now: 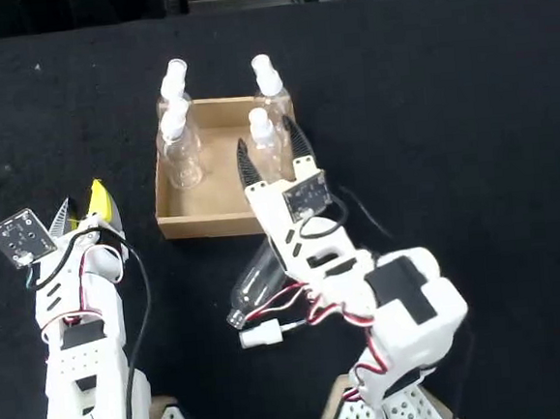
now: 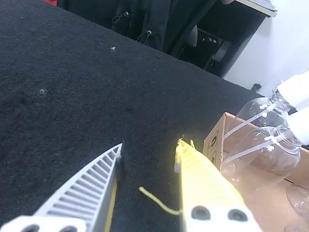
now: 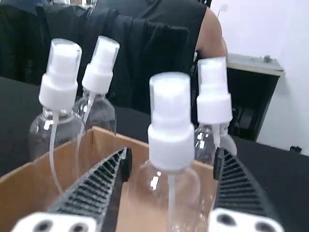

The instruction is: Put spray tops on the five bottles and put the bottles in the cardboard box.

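While the right fingers (image 3: 96, 186) stand apart on either side of a capped bottle (image 3: 168, 128) inside the cardboard box (image 1: 208, 223), the left fingers (image 2: 205, 186) gape beside the box, and an uncapped bottle (image 1: 256, 279) lies on the table just outside it.

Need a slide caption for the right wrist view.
Open right claw straddles a capped bottle in the cardboard box, three more capped bottles behind.

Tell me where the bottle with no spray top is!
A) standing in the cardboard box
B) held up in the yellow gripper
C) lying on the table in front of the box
C: the topless bottle lies on its side on the black table, in front of the cardboard box, with a loose spray top on the table close by.
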You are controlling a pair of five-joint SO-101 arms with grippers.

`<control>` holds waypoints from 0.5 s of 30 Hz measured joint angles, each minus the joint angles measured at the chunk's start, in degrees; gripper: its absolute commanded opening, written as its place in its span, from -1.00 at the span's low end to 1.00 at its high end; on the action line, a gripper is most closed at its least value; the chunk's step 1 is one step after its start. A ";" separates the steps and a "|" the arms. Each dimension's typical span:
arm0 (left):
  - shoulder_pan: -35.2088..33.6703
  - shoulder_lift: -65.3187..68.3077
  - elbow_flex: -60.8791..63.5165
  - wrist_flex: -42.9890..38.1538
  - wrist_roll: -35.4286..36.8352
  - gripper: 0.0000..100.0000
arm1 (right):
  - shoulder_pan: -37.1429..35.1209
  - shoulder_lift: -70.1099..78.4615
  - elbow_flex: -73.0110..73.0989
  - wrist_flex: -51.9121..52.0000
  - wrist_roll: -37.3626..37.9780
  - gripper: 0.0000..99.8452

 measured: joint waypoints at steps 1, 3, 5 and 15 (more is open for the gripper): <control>0.00 0.00 0.00 0.00 0.00 -0.68 | 0.00 -0.97 0.70 0.00 0.00 -0.52; 0.00 0.00 0.00 0.00 0.00 -0.68 | 0.00 -3.16 2.37 0.00 0.00 -0.52; 0.00 0.00 0.00 0.00 0.00 -0.68 | 0.00 -5.71 4.22 0.00 0.00 -0.52; 0.00 0.00 0.00 0.00 0.00 -0.68 | 0.00 -22.77 13.10 11.08 -4.92 -0.53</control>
